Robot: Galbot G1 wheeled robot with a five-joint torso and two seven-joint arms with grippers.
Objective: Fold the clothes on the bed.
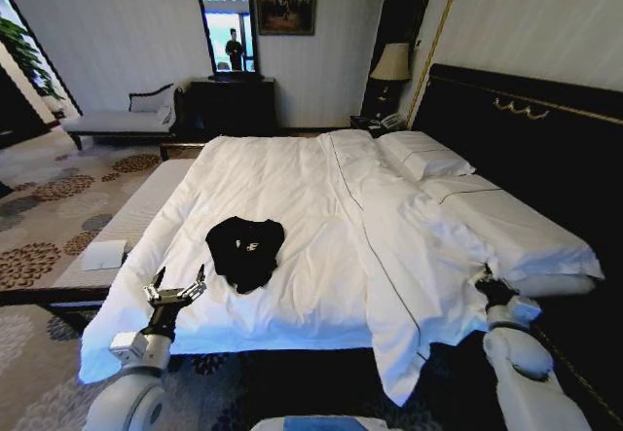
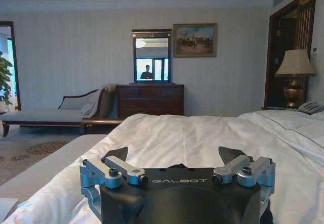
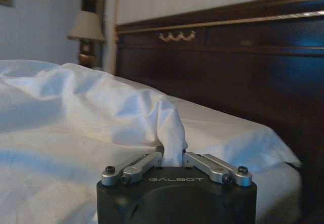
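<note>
The clothes, one black T-shirt (image 1: pixel 243 251), lie crumpled on the near left part of the bed (image 1: pixel 292 178), on its white duvet, with small white lettering showing. My left gripper (image 1: pixel 180 277) hovers at the bed's near edge, a little left of the shirt and apart from it, fingers spread open. From the left wrist, that gripper (image 2: pixel 173 155) points across the duvet with nothing between its fingers (image 2: pixel 117 154). My right gripper (image 1: pixel 484 280) is at the duvet's hanging edge on the near right. The right wrist view has this gripper (image 3: pixel 171 155) shut on a raised fold of white duvet (image 3: pixel 169 123).
The dark headboard (image 1: pixel 526 129) runs along the right, with pillows (image 1: pixel 423 154) before it. A bench (image 1: pixel 146 197) with a white sheet (image 1: pixel 104 254) stands at the bed's left end. A grey chaise (image 1: pixel 122 120), dresser with mirror (image 1: pixel 232 100) and lamp (image 1: pixel 391 61) line the far wall.
</note>
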